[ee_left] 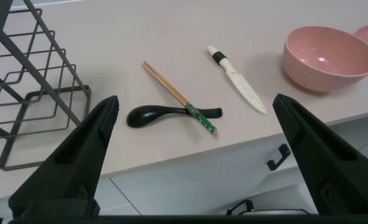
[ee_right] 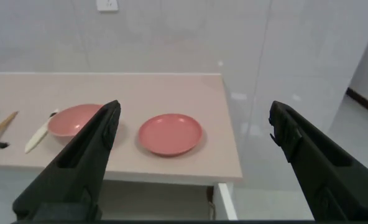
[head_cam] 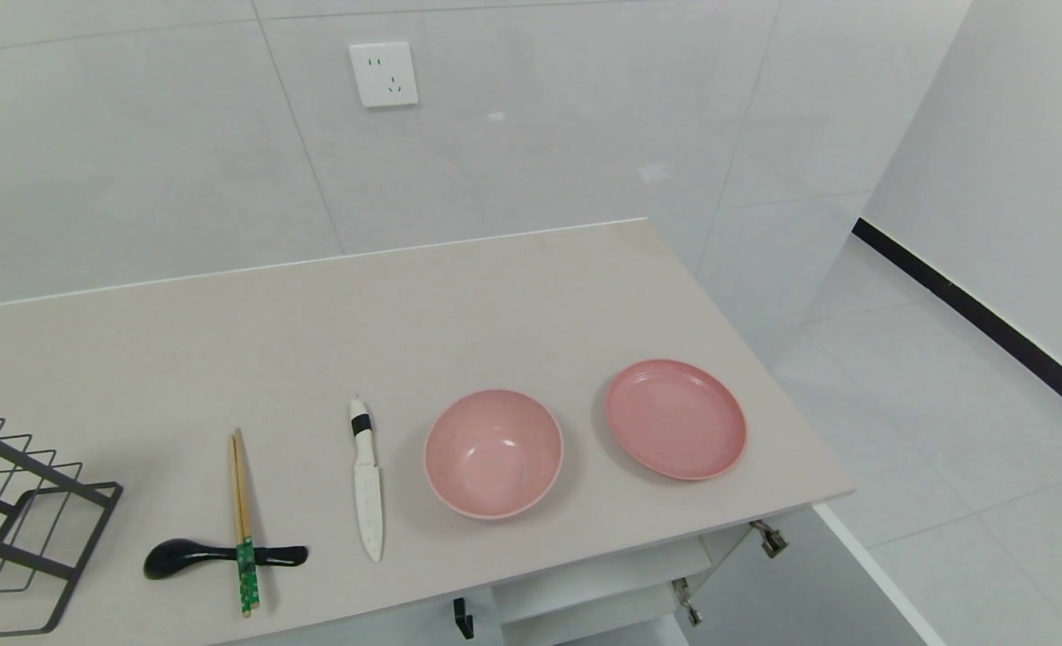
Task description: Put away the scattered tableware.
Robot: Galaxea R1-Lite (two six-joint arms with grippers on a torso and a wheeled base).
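Chopsticks (head_cam: 242,516) are lying across the black spoon (head_cam: 172,558) beside the wire rack (head_cam: 47,467), knife (head_cam: 367,484), pink bowl (head_cam: 492,453) and pink plate (head_cam: 675,418) following rightward along the counter (head_cam: 405,314) edge, while left gripper (ee_left: 194,99) and right gripper (ee_right: 193,106) are gaping wide.

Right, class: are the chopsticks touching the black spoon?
Touching. The head view shows the chopsticks lying across the black spoon, resting on its handle.

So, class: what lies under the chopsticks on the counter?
The black spoon lies under the chopsticks, its handle crossing beneath their green ends, on the counter. The short stretch of handle directly beneath them is covered.
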